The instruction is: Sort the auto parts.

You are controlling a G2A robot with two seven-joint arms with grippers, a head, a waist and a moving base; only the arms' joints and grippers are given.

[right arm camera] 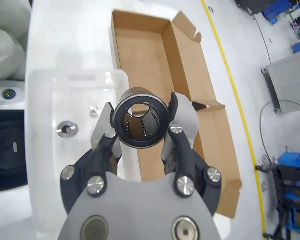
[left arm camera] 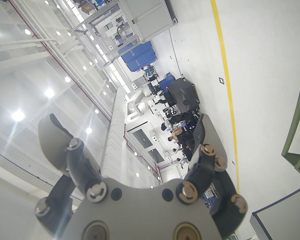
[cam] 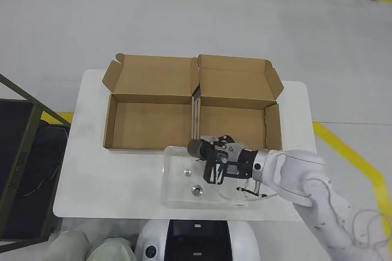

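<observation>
While the left tool (left arm camera: 126, 123) gapes empty, the right tool (right arm camera: 142, 108) clamps a dark, hollow, ball-lined bearing (right arm camera: 140, 124).

You have two open cardboard boxes, the left box (cam: 150, 124) and the right box (cam: 232, 127). You have one clear tray (cam: 173, 189) and one white counter (cam: 85, 169). You can count three metal parts: one bearing (cam: 196, 149), one small knob-like piece (cam: 187, 172) and one round disc-like piece (cam: 197, 190). Two of those three lie in the tray. You have two pincers, the left pincer (left arm camera: 126, 119) and the right pincer (right arm camera: 142, 103).
</observation>
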